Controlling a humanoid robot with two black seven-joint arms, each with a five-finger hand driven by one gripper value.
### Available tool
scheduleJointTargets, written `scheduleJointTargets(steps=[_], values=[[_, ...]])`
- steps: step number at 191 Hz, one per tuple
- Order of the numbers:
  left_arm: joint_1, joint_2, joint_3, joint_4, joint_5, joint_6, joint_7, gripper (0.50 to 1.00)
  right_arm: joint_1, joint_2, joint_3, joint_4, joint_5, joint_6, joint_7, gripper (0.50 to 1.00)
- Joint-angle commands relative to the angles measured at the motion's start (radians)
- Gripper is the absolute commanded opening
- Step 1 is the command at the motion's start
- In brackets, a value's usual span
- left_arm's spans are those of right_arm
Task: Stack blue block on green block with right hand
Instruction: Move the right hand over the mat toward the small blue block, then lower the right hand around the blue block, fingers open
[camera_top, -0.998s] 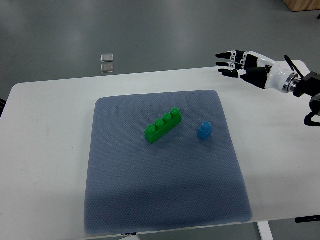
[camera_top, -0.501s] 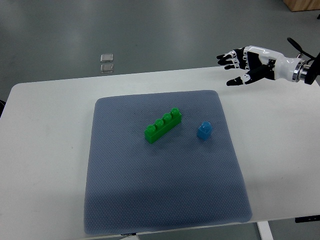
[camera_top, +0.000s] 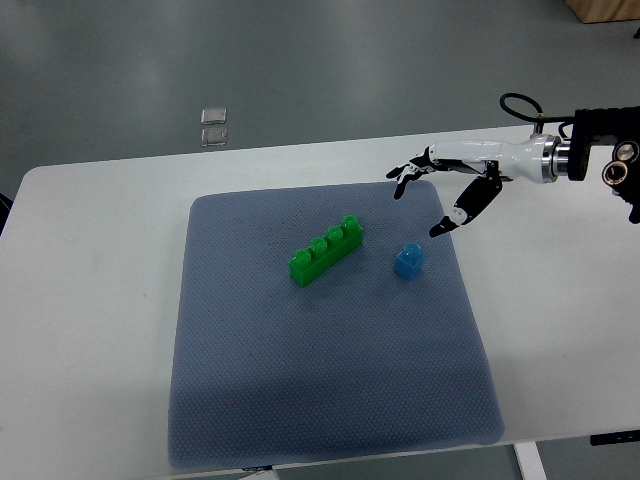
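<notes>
Right hand (camera_top: 440, 190), fingers spread wide and empty, hovers at right of centre just above the blue block (camera_top: 408, 261). Green block (camera_top: 326, 250) lies apart; stacking not begun.

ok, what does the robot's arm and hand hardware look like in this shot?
Only the right hand shows: slim white shell with black joints and black fingertips. A silver ring joins its white forearm to a boxy black wrist module carrying round metallic fittings. A thin black cable loops above it.
</notes>
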Motion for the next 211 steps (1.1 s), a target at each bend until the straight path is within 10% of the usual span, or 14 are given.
scheduleJointTargets(steps=[1, 85, 211], values=[[0.000, 0.000, 0.000, 0.000, 0.000, 0.000, 0.000, 1.000, -0.007, 0.004, -0.005, 0.020, -0.091, -0.062, 0.000, 0.926], [0.000, 0.000, 0.000, 0.000, 0.000, 0.000, 0.000, 1.000, -0.008, -0.010, -0.306, 0.074, -0.252, -0.436, 0.014, 0.924], [0.000, 0.000, 0.000, 0.000, 0.000, 0.000, 0.000, 1.000, -0.012, 0.033, -0.314, 0.055, -0.262, -0.468, 0.000, 0.917]])
